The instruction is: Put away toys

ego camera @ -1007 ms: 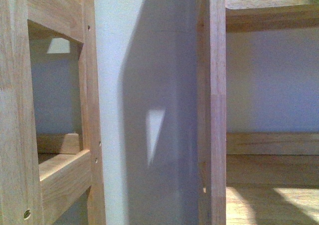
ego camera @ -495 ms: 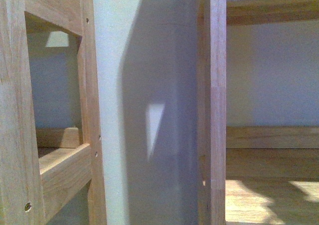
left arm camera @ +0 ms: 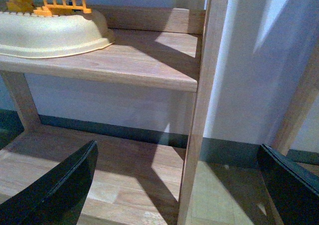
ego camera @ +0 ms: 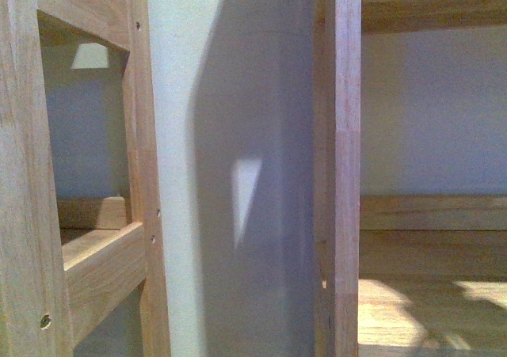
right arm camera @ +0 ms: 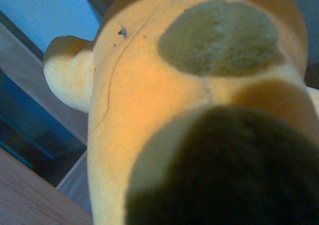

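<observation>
Plush fills nearly all of my right wrist camera: the orange-yellow toy (right arm camera: 149,115) sits pressed right up against the lens, with one rounded ear (right arm camera: 67,73) sticking out to the side, a dull green-grey patch (right arm camera: 219,35) on its body and a dark, almost black area (right arm camera: 234,170) closest to the camera. I see none of my right gripper's fingers in that view, so I cannot tell whether it is clamped on the toy or spread apart. Behind the toy there is only a strip of blue wall (right arm camera: 45,8) and some wooden board (right arm camera: 30,200).

My left gripper (left arm camera: 177,185) stands wide apart, with nothing between its two black fingers (left arm camera: 55,190). Ahead of it is a wooden shelf unit (left arm camera: 129,60); one upright post (left arm camera: 199,100) of it rises between the fingers. On the upper shelf board, well beyond the fingers, rests a cream plastic tub (left arm camera: 55,33), and an orange toy fence piece (left arm camera: 65,0) shows above its rim. The lower shelf board (left arm camera: 99,170) lies just beyond the fingertips, striped with sunlight and shadow.

From my body camera I see neither arm, only wooden frame posts (ego camera: 341,167) very close and a pale wall (ego camera: 238,135) with a shadow across it.
</observation>
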Robot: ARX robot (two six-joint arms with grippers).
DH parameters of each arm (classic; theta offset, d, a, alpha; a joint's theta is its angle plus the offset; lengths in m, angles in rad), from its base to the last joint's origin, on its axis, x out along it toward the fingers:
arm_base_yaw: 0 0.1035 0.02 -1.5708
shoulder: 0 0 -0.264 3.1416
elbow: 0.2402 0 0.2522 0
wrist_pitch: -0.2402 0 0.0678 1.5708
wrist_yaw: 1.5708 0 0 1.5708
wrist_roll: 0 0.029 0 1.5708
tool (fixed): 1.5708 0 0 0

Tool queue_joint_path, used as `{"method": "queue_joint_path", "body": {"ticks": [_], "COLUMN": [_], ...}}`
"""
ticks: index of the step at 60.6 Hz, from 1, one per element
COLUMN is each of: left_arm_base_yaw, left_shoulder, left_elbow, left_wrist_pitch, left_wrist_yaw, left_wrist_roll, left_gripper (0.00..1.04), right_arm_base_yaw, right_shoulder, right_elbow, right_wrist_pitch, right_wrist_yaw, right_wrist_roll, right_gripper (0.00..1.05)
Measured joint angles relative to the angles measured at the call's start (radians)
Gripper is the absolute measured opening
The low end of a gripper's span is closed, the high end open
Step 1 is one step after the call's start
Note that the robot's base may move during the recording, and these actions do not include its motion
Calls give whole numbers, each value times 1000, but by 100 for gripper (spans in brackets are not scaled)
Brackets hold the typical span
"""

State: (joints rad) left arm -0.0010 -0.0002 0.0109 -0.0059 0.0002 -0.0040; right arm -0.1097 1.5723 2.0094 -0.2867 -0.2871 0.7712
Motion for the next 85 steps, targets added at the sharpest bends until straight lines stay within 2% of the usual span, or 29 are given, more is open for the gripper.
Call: {"method": "queue_joint_path", "body": {"ticks": [13,43,60,85], "left_arm_base_yaw": [0,0,0,0], "left_shoulder": [0,0,0,0], "left_elbow": [0,0,0,0], "left_wrist_pitch": [0,0,0,0], "left_wrist_yaw": [0,0,0,0], "left_wrist_roll": [0,0,0,0], "left_gripper": [99,99,99,99], "right_arm_base_yaw": [-3,-56,-102,-74], "right_shoulder": [20,82,103,112], "right_elbow": [50,158,149,117], "right_wrist_pitch": [-81,-191,-177,-105], "right_wrist_yaw": [-69,-95,-105,-138], "right_wrist_roll": [105,109,91,62], "right_gripper": [19,19,19,19]}}
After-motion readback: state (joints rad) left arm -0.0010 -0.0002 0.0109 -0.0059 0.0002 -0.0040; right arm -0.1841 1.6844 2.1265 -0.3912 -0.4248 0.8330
